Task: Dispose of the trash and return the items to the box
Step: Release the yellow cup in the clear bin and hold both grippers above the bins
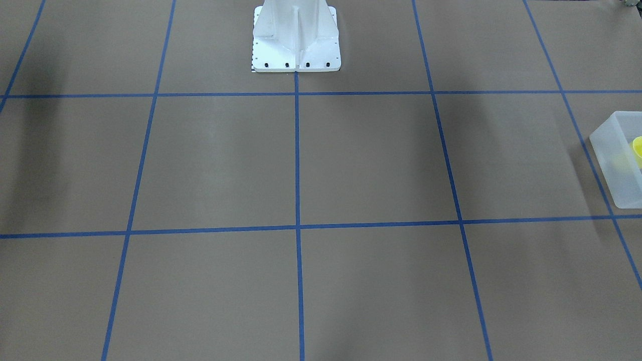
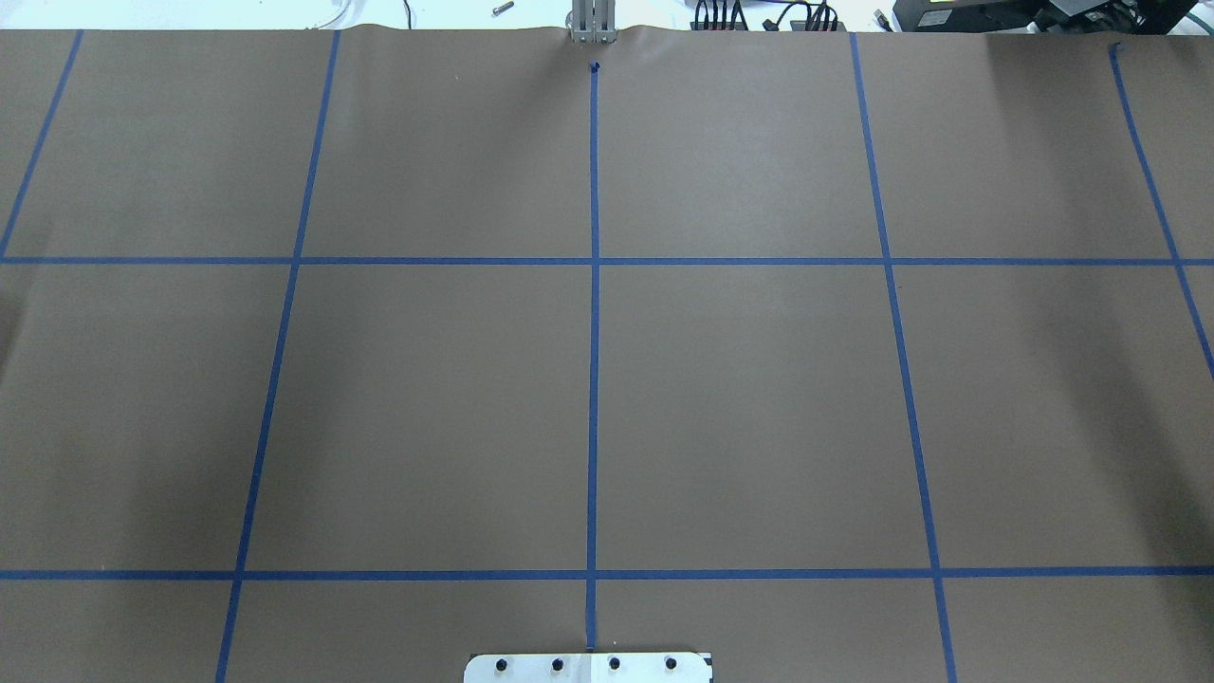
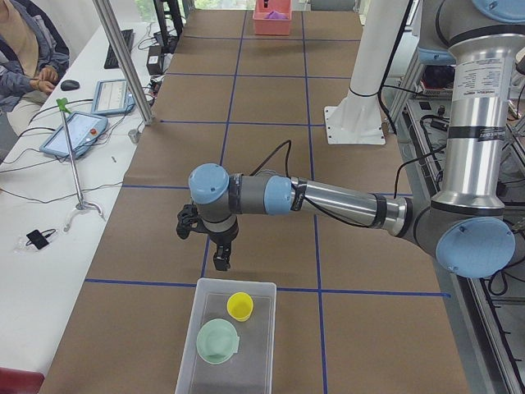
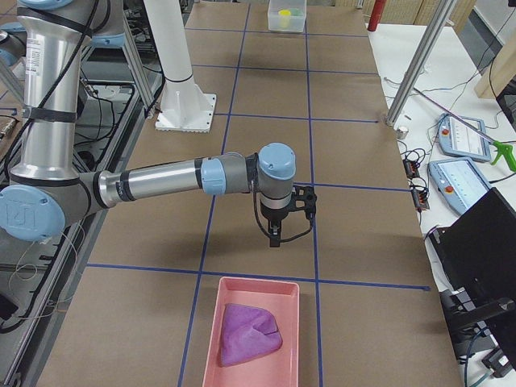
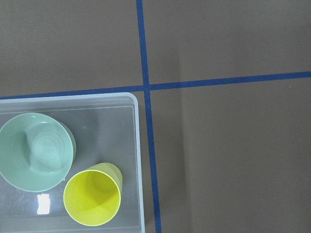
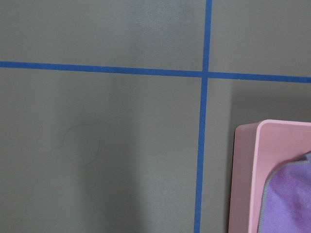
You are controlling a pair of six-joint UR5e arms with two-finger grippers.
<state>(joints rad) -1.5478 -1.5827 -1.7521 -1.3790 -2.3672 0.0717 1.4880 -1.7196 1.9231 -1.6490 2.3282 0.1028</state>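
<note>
Cup (image 5: 92, 204) stands upright, mouth up, beside bowl (image 5: 36, 150) in box (image 5: 137, 145); left fingers (image 3: 220, 261), right fingers (image 4: 275, 239): spread unclear.

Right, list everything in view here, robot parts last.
cup: one, yellow, upright in the bin.
bowl: one, sage green, in the bin.
bin: one, frosted white, at the end of the table on the robot's left.
tray: one, pink, at the table's end on the robot's right.
cloth: one, purple, in the tray.
tape grid: one, blue, across the brown table.
person: one, dark jacket, seated at the side desk.
base: one, white, on the table at the robot's side.
left arm: one, silver and blue, jaws over the table by the bin; open or shut cannot be told.
right arm: one, silver and blue, jaws over the table by the tray; cannot be told.
</note>
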